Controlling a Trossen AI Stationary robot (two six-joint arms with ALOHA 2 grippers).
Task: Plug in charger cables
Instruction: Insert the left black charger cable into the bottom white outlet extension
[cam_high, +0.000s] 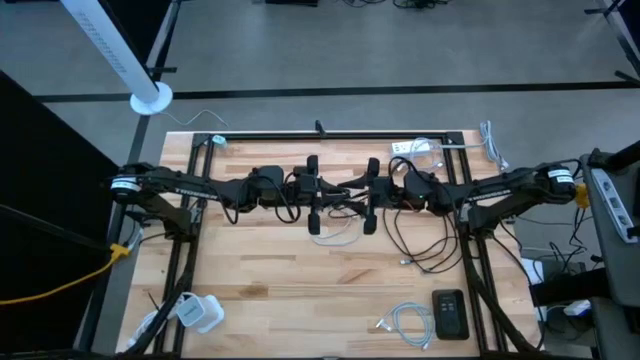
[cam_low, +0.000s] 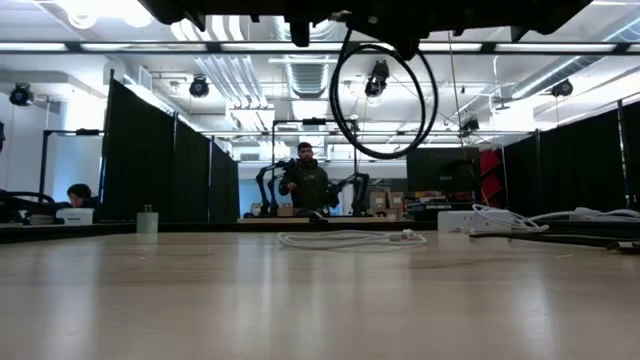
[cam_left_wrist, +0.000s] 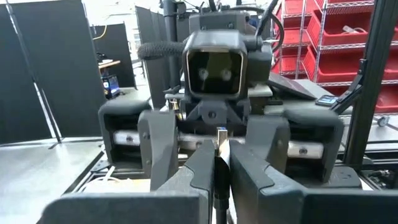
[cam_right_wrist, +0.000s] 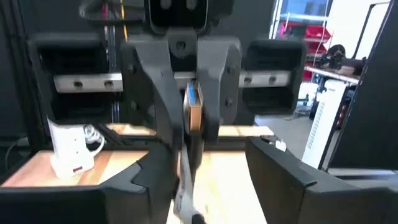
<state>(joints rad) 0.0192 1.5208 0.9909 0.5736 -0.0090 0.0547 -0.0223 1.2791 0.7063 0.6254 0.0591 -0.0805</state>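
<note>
So from the overhead camera, both arms are stretched in toward the middle of the table (cam_high: 300, 290) and meet nose to nose. The left gripper (cam_high: 332, 194) and right gripper (cam_high: 356, 192) are almost touching. A long black cable (cam_high: 420, 245) trails off in loose loops on the right arm's side. A white cable (cam_high: 332, 237) just lies on the wood under the grippers, and another pale coiled cable (cam_high: 405, 322) sits near the front edge beside a dark flat device (cam_high: 450, 313). The power strip (cam_high: 418, 148) is way off at the far right corner, and the white adapter (cam_high: 200, 312) is in the near left corner. I can't see anything actually plugged in yet.

Table-level camera: both grippers just show along the top edge, and a black loop (cam_low: 385, 95) dangles down in the air. The white cable is flat on the table, well back. There's a person standing in the room behind, not involved.

Left wrist cam: the left claw is clenched on a small plug tip (cam_left_wrist: 221, 132), holding it up right in front of the other arm.

Right wrist cam: same plug, seen from the opposite side, pinched between the left fingers (cam_right_wrist: 163, 87). The right claw's own fingers are spread wide, gripping nothing.

My read: it's early days. One plug is lifted and being handed over or lined up, and every cable still has to get to a socket.
</note>
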